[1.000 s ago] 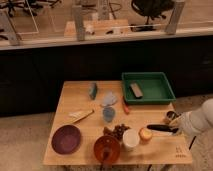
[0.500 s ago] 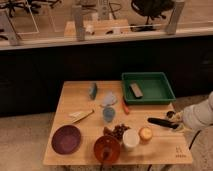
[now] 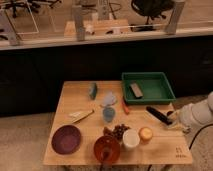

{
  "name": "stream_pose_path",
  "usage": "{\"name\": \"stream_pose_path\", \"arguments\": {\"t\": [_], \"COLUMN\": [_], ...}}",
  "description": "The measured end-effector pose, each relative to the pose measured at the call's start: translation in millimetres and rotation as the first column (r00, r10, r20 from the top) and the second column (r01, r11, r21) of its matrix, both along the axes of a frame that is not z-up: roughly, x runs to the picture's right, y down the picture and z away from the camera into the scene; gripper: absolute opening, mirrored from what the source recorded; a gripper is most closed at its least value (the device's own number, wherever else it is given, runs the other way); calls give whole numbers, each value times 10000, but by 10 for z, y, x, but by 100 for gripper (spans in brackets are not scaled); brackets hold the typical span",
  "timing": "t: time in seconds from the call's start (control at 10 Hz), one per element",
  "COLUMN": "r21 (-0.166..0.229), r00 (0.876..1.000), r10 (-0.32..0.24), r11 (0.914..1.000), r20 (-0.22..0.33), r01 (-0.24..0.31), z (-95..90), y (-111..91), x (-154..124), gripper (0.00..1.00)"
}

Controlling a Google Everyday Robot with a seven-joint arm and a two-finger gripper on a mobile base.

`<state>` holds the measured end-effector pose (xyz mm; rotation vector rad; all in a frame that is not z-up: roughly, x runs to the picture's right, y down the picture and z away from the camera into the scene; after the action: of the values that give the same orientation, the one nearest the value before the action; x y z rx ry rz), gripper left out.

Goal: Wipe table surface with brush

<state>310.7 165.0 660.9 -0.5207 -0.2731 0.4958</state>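
Camera view: nearest you, a brown bowl (image 3: 106,148) and a purple plate (image 3: 66,138) sit on the tabletop (image 3: 80,97). Further in, at the right edge, the end effector (image 3: 175,120) meets the black brush (image 3: 157,114), which angles toward the tray. It grips the brush. Beyond, the green tray (image 3: 155,86) holds a dark block (image 3: 135,90).

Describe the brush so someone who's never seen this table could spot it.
Start at the light wooden table, then find the green tray at its far right corner. Just in front of the tray the brush is held up above the table, slanting toward the gripper at the table's right edge. It is the only slim all-black stick; the dark block lies inside the tray.
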Motion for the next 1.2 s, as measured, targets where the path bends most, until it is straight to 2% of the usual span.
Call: {"name": "stream_pose_path", "arguments": {"t": [0.1,0.2,0.4,0.8,0.9,1.0,1.1,1.2], "r21": [-185,-356,-524,-536,-436,-305,-216,-31], "r00": [9974,9896,9754,9729,9658,9461,9090,8491], "r10": [637,1273,1949,2039,2293,2904,3784,4854], "r11": [9978,9909,9782,9761,9708,9542,9215,8678], "r20": [-336,-673,-1031,-1088,-1209,-1435,-1745,-2083], "r01": [-643,-1299,-2010,-2106,-2359,-2975,-3877,-4969], "z": [-18,-31,-40,-42,-52,-78,-108,-153], "y": [-6,-18,-39,-40,-47,-63,-64,-69], "x": [4,-4,-24,-21,-12,14,48,76], "gripper": [0,0,0,0,0,0,0,0]}}
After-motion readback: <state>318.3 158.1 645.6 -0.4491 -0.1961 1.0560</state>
